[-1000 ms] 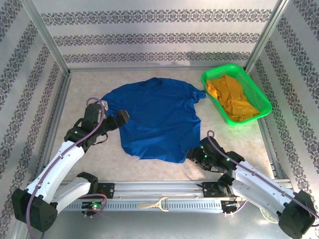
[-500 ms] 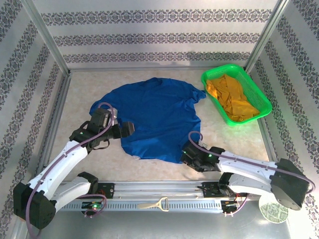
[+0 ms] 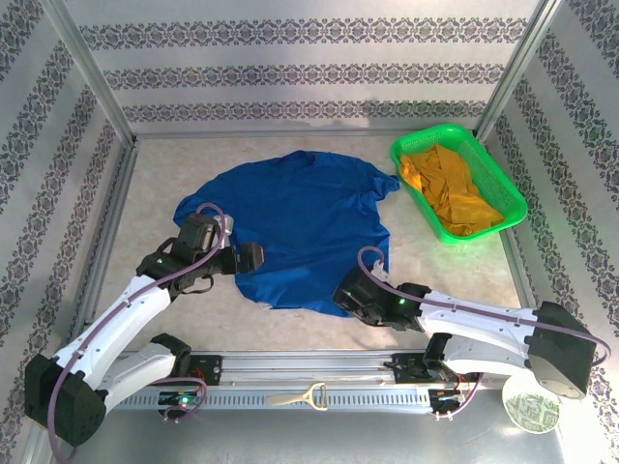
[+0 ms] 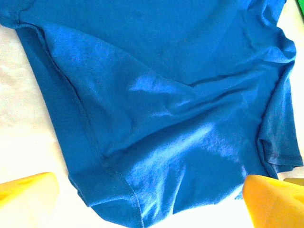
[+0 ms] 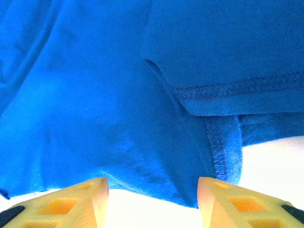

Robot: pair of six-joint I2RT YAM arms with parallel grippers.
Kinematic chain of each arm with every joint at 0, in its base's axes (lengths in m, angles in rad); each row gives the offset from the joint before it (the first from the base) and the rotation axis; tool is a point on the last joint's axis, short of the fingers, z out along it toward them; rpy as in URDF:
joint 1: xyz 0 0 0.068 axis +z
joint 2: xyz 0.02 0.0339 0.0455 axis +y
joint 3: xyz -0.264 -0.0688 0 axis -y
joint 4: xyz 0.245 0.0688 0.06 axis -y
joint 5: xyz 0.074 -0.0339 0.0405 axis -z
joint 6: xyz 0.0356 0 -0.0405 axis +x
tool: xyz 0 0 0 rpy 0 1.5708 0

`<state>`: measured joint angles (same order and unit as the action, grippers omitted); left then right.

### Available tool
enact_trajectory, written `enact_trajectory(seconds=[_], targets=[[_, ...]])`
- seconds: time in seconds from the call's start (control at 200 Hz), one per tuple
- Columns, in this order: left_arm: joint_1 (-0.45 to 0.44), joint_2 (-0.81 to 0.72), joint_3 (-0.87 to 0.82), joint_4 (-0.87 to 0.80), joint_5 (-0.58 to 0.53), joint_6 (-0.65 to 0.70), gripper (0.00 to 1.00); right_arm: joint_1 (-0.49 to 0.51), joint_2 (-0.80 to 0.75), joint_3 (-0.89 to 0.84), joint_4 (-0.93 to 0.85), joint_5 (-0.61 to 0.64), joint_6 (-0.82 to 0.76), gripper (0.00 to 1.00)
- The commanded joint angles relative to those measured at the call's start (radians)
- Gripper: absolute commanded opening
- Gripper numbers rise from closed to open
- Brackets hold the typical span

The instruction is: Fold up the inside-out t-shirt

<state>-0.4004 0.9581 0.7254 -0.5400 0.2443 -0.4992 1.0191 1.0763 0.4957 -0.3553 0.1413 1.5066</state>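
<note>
Pale worktop (image 3: pixel 164 184) seen from above, inside a patterned enclosure. Just left of the green basket (image 3: pixel 435 136) of mustard-yellow cloth (image 3: pixel 455 193): the inside-out t-shirt (image 3: pixel 300 222), royal blue, spread in one rumpled, roughly rounded layer, with one sleeve tip just beside the basket's left wall. No print visible on the upturned side. Stitched hem and raw seam facing up in the right wrist view.

Left hand (image 3: pixel 250 257), well left of the basket and nearer the arm bases, spread fully wide and holding nothing, hovering at the shirt's lower left hem. In the left wrist view, yellow fingers (image 4: pixel 28 190) far apart on either side of that hem corner.

Right hand (image 3: pixel 346 295), left of the basket and nearer the bases, about half open, with fingertips (image 5: pixel 237 204) flanking the shirt's bottom edge without pinching it.

Judged from this spread: no fold made yet, and no grasp yet either. Probably the very start, reaching for the hem. Left to do: gripping the cloth, smoothing it, and every fold.
</note>
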Motion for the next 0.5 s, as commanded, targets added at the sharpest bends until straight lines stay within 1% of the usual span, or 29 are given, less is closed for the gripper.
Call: enact_trajectory(seconds=[0.0, 0.115, 0.225, 0.395, 0.495], targets=[[-0.016, -0.015, -0.004, -0.028, 0.018, 0.031, 1.0, 0.01, 0.016, 0.012, 0.006, 0.039, 0.033, 0.55], [-0.017, -0.016, 0.005, -0.031, 0.02, 0.035, 0.99, 0.027, 0.043, 0.031, -0.05, 0.045, 0.052, 0.61], [-0.017, -0.012, 0.015, -0.038, 0.02, 0.039, 1.0, 0.044, 0.05, 0.035, -0.102, 0.061, 0.084, 0.65], [-0.018, -0.01, 0.027, -0.041, 0.023, 0.037, 0.99, 0.05, 0.066, 0.035, -0.109, 0.067, 0.094, 0.65], [-0.017, -0.007, 0.031, -0.041, 0.023, 0.037, 0.99, 0.051, 0.085, 0.032, -0.085, 0.06, 0.096, 0.65]])
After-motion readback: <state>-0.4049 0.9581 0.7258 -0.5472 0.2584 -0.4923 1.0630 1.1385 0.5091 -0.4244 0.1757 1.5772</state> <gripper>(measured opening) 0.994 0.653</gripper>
